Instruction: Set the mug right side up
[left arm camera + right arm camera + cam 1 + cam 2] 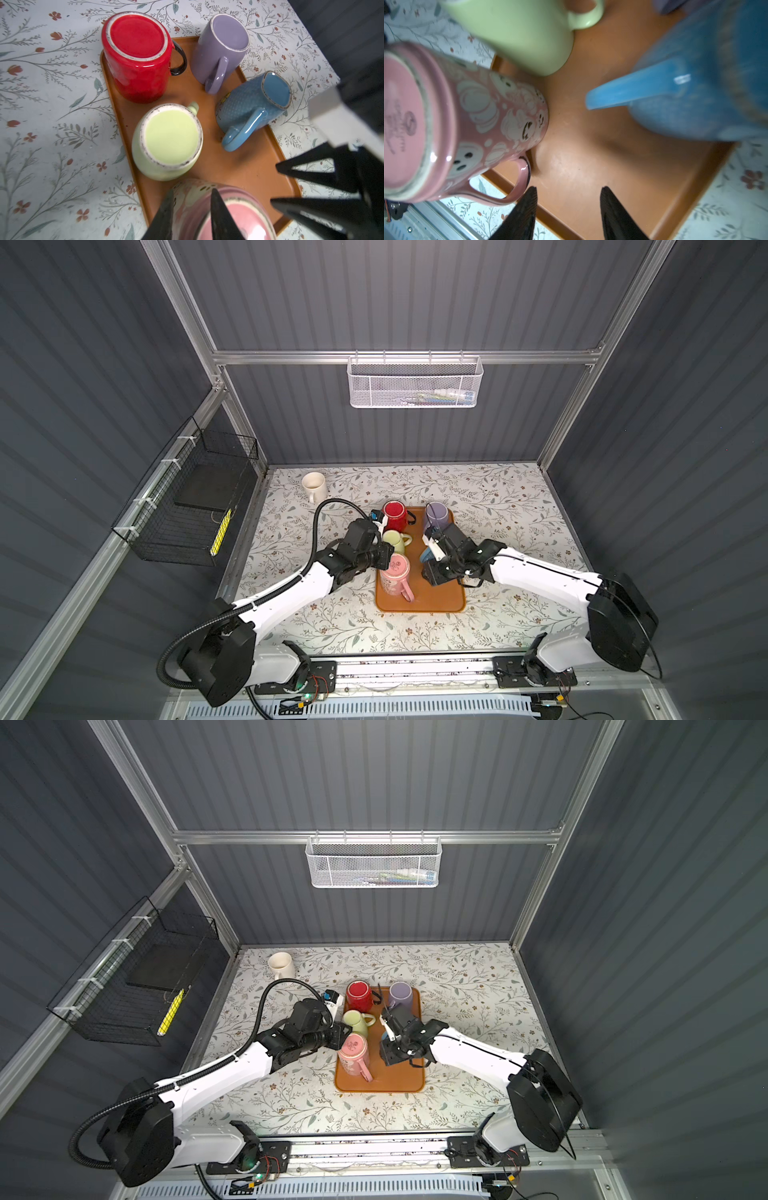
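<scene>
Floral table (pixel 519 510), seen from above. L arm (pixel 282 597) and R arm (pixel 540 576), white and black, reach in from the near edge. At centre is an orange tray (pixel 440 601) w/ five mugs, all bottoms-up. Pink mug (pixel 395 576), white cartoon pattern, stands near-left on the tray. Green mug (pixel 392 541) is just behind it, red mug (pixel 395 514) far-left, purple mug (pixel 436 514) far-right, blue mug (pixel 255 104) btwn purple and R arm. Cream mug (pixel 313 485) is upright, well apart in the table's far-left corner. L gripper (pixel 193 193) sits above the pink mug's base edge, jaws part-open, no grip seen. R gripper (pixel 569 189) is over bare tray, jaws apart, empty.
</scene>
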Robot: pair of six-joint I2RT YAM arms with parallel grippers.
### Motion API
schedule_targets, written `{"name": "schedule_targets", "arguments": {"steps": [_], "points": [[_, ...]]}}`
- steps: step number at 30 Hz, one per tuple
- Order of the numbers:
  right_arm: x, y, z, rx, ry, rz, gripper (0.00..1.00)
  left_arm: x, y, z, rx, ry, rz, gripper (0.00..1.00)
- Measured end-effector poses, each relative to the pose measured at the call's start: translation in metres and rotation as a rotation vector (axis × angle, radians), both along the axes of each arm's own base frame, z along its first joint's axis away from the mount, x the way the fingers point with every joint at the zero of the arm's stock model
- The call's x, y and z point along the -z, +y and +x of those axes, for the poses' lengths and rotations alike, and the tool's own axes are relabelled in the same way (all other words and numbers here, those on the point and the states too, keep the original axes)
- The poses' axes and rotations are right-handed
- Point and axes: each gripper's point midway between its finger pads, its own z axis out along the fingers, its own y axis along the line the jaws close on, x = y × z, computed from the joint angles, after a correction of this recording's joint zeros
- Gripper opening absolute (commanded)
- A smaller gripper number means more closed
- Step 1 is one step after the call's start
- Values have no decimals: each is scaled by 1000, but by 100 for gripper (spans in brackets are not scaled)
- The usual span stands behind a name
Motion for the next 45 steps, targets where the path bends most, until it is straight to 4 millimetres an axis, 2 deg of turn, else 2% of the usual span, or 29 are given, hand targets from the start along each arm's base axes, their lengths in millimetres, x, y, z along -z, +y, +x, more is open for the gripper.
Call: {"name": "schedule_targets", "arguments": {"steps": [6, 13, 17, 20, 22, 27, 36, 45], "points": [[-2, -4, 5, -52, -14, -49, 51, -40, 15, -14, 1, -40, 4, 31], [1, 2, 12, -124, -10, -101, 51, -39, 47, -47, -14, 9, 51, 21], [3, 5, 9, -155, -5, -122, 51, -15, 58, -63, -41, 73, 47, 18], [3, 15, 8, -185, -10, -129, 51, 12, 59, -69, -51, 150, 69, 16], [4, 22, 7, -202, -10, -131, 50, 23, 57, -69, -52, 186, 81, 16], [6, 28, 3, -212, -7, -132, 51, 29, 45, -62, -43, 196, 52, 15], [6, 40, 19, -165, -11, -126, 50, 43, 28, -48, -39, 194, 4, 15], [13, 35, 10, -141, 18, -137, 50, 57, 22, -37, -49, 189, 16, 15]]}}
